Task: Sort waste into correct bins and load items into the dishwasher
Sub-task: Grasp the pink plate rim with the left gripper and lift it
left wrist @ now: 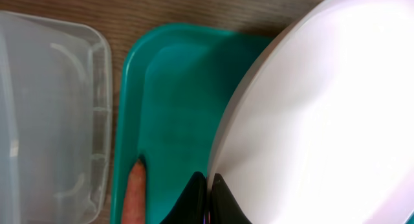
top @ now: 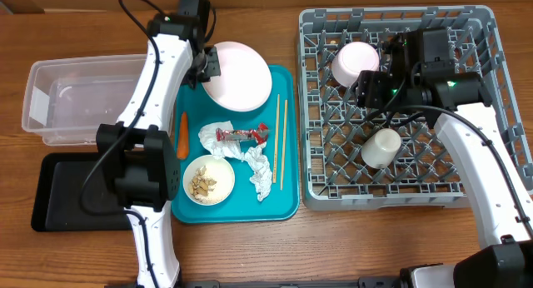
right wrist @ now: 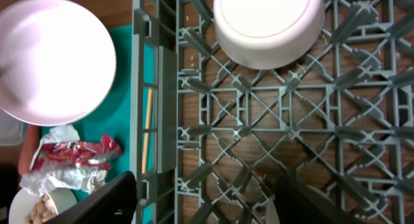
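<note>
One small white bowl [top: 208,180] of beige nut scraps [top: 202,184] sits at the near end of the teal tray [top: 283,206]. Crumpled tissues [top: 258,167] lie just beyond it with a shiny red wrapper [top: 241,136] on them. An orange carrot [top: 182,134] lies along the tray's left side and a pair of thin wooden chopsticks [top: 278,138] along its right. Farther back, the round, smooth, pale pink plate [top: 241,76] covers the tray's far end, its edge overhanging the rim. The left arm stretches from the near side with its elbow folded, and the left gripper [left wrist: 207,197] has its dark jaws pinched together on the plate's left rim. Left of the tray lie a matte black tray [top: 50,196], nearer, and a clear plastic tub [top: 83,96] with rounded corners, farther. To the right, the grey rack [top: 479,22] of gridded plastic holds a white cup [top: 381,148] and, beyond it, a second bowl [top: 356,62] turned upside down. The right gripper [right wrist: 207,208] hangs over the rack floor just short of that bowl, jaws wide apart and gripping nothing.
</note>
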Tool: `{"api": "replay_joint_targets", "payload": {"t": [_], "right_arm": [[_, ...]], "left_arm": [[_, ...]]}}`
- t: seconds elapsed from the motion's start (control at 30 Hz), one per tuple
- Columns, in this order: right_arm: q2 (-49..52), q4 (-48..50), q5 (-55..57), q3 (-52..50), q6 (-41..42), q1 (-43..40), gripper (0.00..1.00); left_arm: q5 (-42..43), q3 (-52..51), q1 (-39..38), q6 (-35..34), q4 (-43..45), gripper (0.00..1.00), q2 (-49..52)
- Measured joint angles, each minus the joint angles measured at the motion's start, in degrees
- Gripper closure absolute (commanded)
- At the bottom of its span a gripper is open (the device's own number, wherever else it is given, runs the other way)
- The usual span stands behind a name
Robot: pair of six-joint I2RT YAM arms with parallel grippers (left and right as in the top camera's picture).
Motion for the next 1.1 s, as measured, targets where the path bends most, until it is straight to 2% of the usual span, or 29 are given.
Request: {"api": "replay_joint_targets", "payload": {"t": [0.27, 0.67, 0.9, 1.1], "right_arm": [[0.0, -0.4, -1.9, 0.0, 0.0, 0.0, 0.26], [0.0, -0.8, -13.8, 0.0, 0.2, 0.0, 0.26], [0.0, -0.8, -18.0, 0.0, 0.2, 0.0, 0.27], [0.0, -0.3, -20.9, 0.0, 0.2, 0.0, 0.28]], "left_arm": [[2.4, 6.1, -0.1, 0.3, -6.5, 0.96, 0.0], [20.6, 7.3, -0.2, 5.0, -12.7, 0.96, -7.0], [23.1, 7.7, -2.3, 6.6, -16.9, 0.96, -8.2], [23.6, 7.7, -5.4, 6.7, -16.8, 0.96, -8.2]]}}
